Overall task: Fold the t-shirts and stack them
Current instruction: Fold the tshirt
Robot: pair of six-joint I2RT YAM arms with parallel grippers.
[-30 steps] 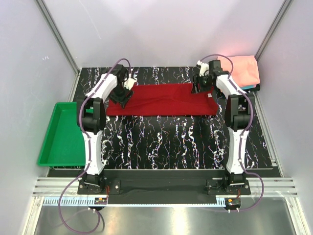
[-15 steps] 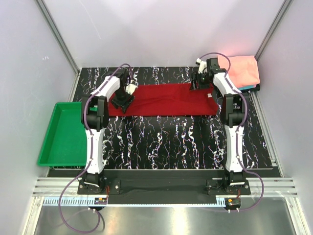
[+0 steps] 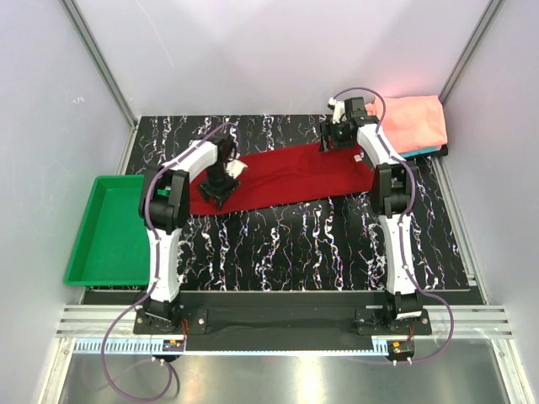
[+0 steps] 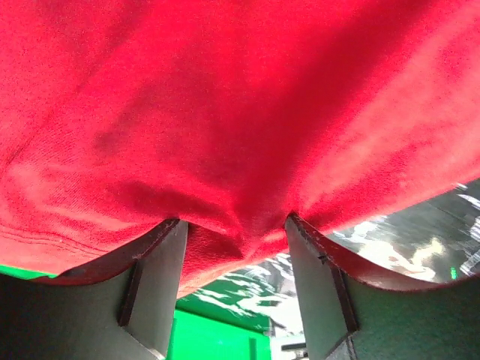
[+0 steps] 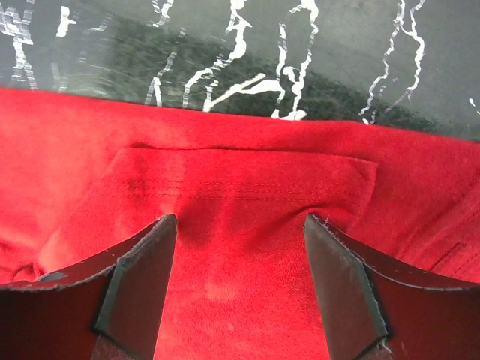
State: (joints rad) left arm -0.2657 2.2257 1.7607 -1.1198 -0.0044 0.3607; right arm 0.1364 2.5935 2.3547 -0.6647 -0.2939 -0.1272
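Observation:
The dark red t-shirt [image 3: 290,174] lies as a long folded strip, slanting across the middle of the table. My left gripper [image 3: 221,190] is at its left end. In the left wrist view the cloth [image 4: 225,112] lies on the table, with the jaws of the gripper [image 4: 236,225] apart and their tips pressing on it. My right gripper [image 3: 333,140] is at the strip's far right corner. In the right wrist view it [image 5: 240,217] stands with its jaws apart, tips pressing on flat cloth [image 5: 247,180]. The salmon-pink t-shirt [image 3: 414,120] lies folded at the back right on a teal one [image 3: 431,151].
A green plastic tray [image 3: 105,227] stands off the table's left edge and shows past the edge of the cloth in the left wrist view [image 4: 210,337]. The black marbled table [image 3: 303,244] is walled by white panels at the back and both sides.
My left gripper has moved toward the near side with the shirt's left end, so the strip now slants. My right gripper has shifted slightly toward the far left at the top right corner.

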